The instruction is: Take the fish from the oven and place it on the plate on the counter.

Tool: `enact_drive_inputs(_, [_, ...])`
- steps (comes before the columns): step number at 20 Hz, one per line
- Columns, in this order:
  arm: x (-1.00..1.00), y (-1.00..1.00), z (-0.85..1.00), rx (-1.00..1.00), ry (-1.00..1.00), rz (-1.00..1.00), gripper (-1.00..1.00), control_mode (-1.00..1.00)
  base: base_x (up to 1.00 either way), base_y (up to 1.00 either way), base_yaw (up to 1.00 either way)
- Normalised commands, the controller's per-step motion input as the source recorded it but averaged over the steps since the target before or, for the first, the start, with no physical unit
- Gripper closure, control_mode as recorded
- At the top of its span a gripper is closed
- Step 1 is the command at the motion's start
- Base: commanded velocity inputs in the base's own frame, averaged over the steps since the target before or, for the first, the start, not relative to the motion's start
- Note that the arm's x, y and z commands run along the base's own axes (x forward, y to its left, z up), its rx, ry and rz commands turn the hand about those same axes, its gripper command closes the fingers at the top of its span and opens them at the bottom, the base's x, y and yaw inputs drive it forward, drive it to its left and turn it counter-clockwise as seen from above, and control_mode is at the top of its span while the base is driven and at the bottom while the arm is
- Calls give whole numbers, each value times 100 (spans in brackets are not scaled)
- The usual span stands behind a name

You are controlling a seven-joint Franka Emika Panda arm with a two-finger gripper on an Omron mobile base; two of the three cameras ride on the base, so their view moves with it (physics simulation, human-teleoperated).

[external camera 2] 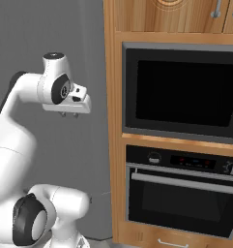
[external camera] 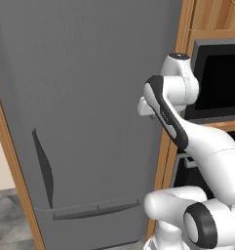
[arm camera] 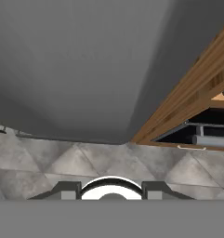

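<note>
Gripper [external camera 2: 69,115] hangs empty, opening unclear, beside grey fridge [external camera: 89,97]; right base view shows closed oven [external camera 2: 181,193] under a black microwave [external camera 2: 183,92]

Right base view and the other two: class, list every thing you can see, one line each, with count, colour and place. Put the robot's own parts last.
Fridge: one, grey, dark handles, left of the wooden column.
Oven: one, black, door shut, low in the wooden column.
Microwave: one, black, directly above the oven.
Wooden column: one, light brown, framing both appliances.
Floor: grey tiles, below the fridge.
Arm: one, white with dark joints, raised before the fridge.
Pincer: one, pointing down, holding nothing.
</note>
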Motion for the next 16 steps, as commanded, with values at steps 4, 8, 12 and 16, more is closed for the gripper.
enact_drive_inputs(4, [0,0,-16,-4,-8,-7,-100,-100,0,0,0])
enact_drive_inputs(8, [-30,-42,-15,2,-7,-31,-100,-100,0,0,0])
enact_drive_inputs(12, [-18,-87,-13,19,-10,-34,-100,-100,0,0,0])
enact_drive_inputs(16, [-24,-100,-5,26,-4,-27,-100,-100,0,0,0])
